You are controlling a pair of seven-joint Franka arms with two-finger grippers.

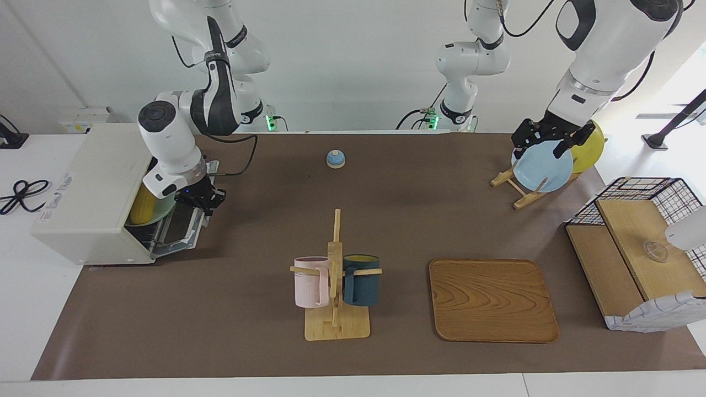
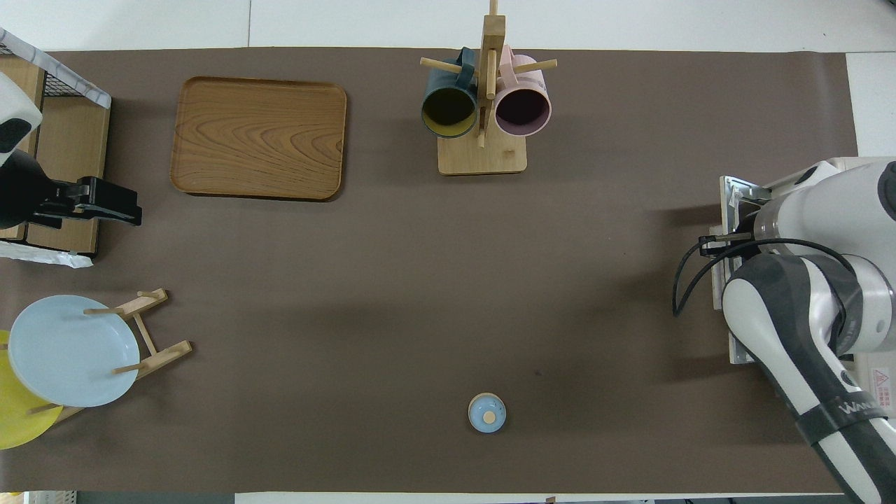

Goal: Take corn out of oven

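Observation:
The cream-white oven (image 1: pixel 88 193) stands at the right arm's end of the table, its glass door (image 1: pixel 179 231) swung partway down. Inside, the yellow corn (image 1: pixel 144 202) lies on a pale green plate (image 1: pixel 164 210). My right gripper (image 1: pixel 201 199) is shut on the handle at the door's free edge; the handle itself is hidden under it. In the overhead view the right arm covers most of the oven (image 2: pixel 833 168) and the corn is hidden. My left gripper (image 1: pixel 543 142) waits open high beside the basket shelf, clear of the blue plate (image 1: pixel 543 168) in the plate rack.
A mug rack (image 1: pixel 335 275) with a pink and a dark blue mug stands mid-table. A wooden tray (image 1: pixel 492 300) lies beside it. A small blue bell (image 1: pixel 335 159) sits near the robots. A wire-and-wood basket shelf (image 1: pixel 640 253) and a yellow plate (image 1: pixel 590 146) are at the left arm's end.

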